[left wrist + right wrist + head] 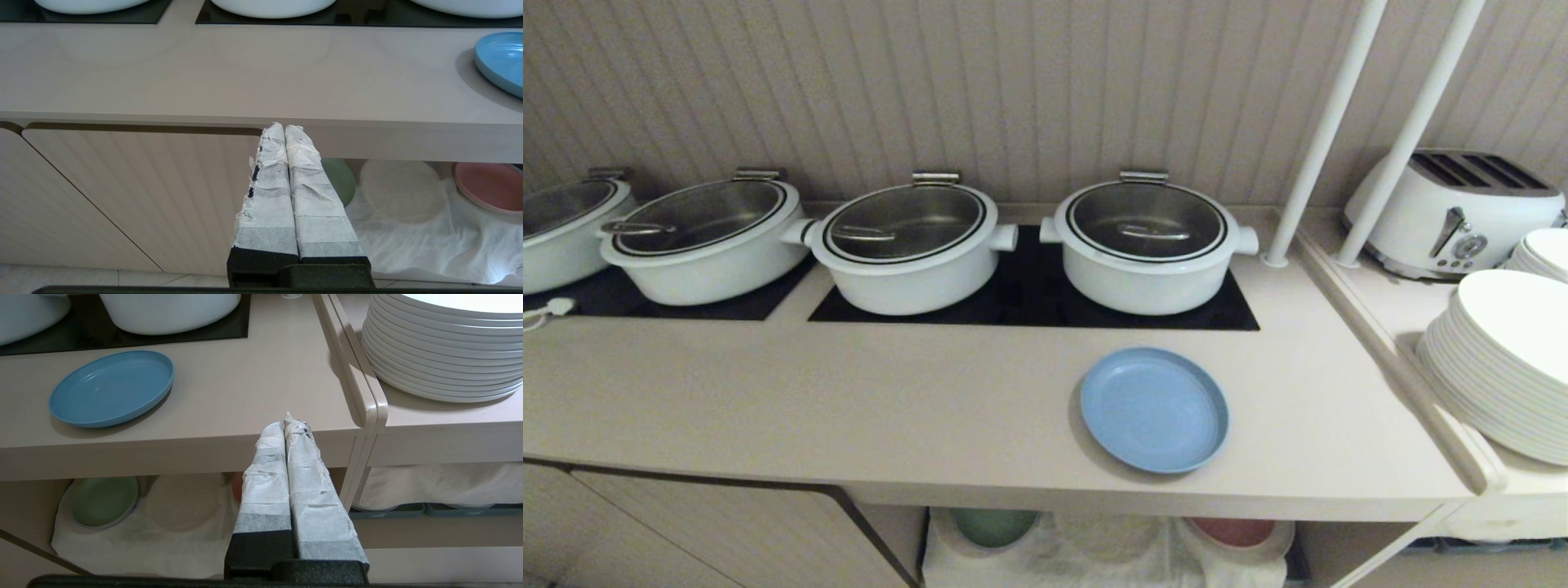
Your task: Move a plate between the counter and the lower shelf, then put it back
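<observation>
The plate (1154, 409) is lying flat on the tabletop (849, 392), near the front edge and just in front of the cooktop (1029, 302) that is carrying the white pots (1147, 245). Nothing is touching it.

Both arms are hanging low in front of the tabletop edge, outside the head view. The left fingers (284, 127) are pressed together with no gap and are holding nothing; their wrapped tips are sitting level with the front edge of the tabletop, before a cabinet door (135, 196). The plate is lying well off to one side of them, up on the tabletop, and only its edge is showing in the left wrist view.

The right fingers (291, 420) are also closed tight on nothing, their tips pointing at the tabletop's front edge. The plate is sitting above and to the side of these tips, well apart from them. A stack of white plates (445, 347) is standing on the neighbouring surface to their other side, with a toaster (1454, 212) behind it.

Beneath the tabletop, beyond both sets of fingers, the shelf (196, 555) is carrying a rumpled white cloth (429, 241). A green plate (104, 501) is resting on one end of the cloth, a pink plate (490, 185) on the other, and the round hump between them is bare.
</observation>
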Controlling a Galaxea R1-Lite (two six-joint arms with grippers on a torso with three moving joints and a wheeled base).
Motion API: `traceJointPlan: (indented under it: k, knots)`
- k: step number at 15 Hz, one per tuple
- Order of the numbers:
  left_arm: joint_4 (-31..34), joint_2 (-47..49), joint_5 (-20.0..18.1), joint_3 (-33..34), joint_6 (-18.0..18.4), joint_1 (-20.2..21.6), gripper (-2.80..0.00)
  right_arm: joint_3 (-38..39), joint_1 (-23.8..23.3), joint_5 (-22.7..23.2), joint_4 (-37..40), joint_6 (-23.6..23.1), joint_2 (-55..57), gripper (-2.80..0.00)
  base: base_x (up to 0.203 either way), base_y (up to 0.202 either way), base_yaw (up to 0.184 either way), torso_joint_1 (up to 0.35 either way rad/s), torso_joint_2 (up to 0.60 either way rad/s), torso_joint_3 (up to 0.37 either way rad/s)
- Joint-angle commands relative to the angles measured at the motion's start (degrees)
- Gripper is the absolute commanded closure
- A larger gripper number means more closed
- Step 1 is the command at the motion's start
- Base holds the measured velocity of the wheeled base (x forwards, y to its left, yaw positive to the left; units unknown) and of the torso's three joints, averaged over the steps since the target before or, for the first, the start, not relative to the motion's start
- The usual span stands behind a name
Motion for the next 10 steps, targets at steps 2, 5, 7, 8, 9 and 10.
traceJointPlan:
  k: [2, 5, 7, 8, 9, 10]
  knots:
    - [0.02, -0.02, -0.01, 0.01, -0.06, 0.00, 0.00, 0.01, 0.00, 0.02, -0.01, 0.04, 0.02, 0.00, 0.000, 0.000, 0.000, 0.000, 0.00, 0.000]
    - [0.02, -0.02, -0.01, 0.01, 0.00, 0.00, 0.00, 0.01, -0.08, -0.01, -0.01, 0.04, 0.02, 0.00, 0.000, 0.000, 0.000, 0.000, 0.00, 0.000]
    - [0.02, -0.02, -0.01, 0.01, -0.02, 0.00, 0.00, 0.01, -0.07, 0.04, -0.01, 0.04, 0.02, 0.00, 0.000, 0.000, 0.000, 0.000, 0.00, 0.000]
    - [0.02, -0.02, -0.01, 0.01, 0.00, 0.00, 0.00, 0.01, 0.00, -0.01, -0.01, 0.04, 0.02, 0.00, 0.000, 0.000, 0.000, 0.000, 0.00, 0.000]
    - [0.02, -0.02, -0.01, 0.01, 0.00, 0.00, 0.00, 0.01, 0.00, -0.01, -0.01, 0.04, 0.02, 0.00, 0.000, 0.000, 0.000, 0.000, 0.00, 0.000]
    - [0.02, -0.02, -0.01, 0.01, 0.00, 0.00, 0.00, 0.01, 0.00, -0.01, -0.01, 0.04, 0.02, 0.00, 0.000, 0.000, 0.000, 0.000, 0.00, 0.000]
